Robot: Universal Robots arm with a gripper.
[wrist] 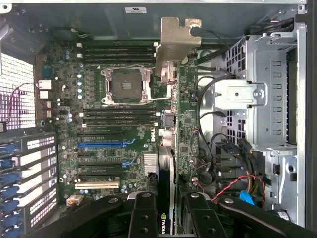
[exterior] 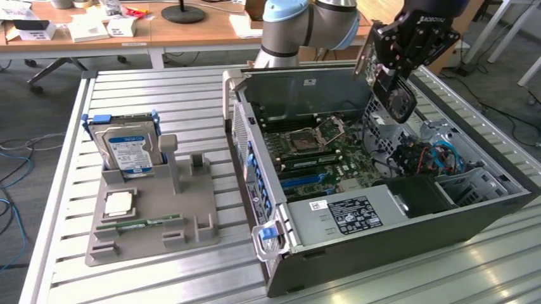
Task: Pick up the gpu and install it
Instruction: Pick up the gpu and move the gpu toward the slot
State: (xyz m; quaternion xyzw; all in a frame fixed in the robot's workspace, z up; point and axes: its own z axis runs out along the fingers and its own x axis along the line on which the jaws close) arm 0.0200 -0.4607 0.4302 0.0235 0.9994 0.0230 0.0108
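My gripper (exterior: 399, 66) is shut on the gpu (exterior: 391, 95), a flat black card hanging edge-down above the open computer case (exterior: 253, 158), over its far right part. In the wrist view the gpu (wrist: 167, 163) appears edge-on, held between my two black fingers (wrist: 143, 215). Its pale metal bracket (wrist: 176, 39) points towards the case's far side wall. Below the card lies the green motherboard (wrist: 99, 124) with its CPU socket (wrist: 126, 87) and the expansion slots (wrist: 101, 145). The card is clear of the board and touches no slot.
A grey holder (exterior: 152, 215) on the slatted table (exterior: 169, 88) carries a hard drive (exterior: 127, 149), a CPU chip (exterior: 118, 201) and a green RAM stick (exterior: 139, 223). Inside the case are a power supply (exterior: 355, 212), a metal drive cage (wrist: 267, 99) and loose cables (wrist: 233, 183).
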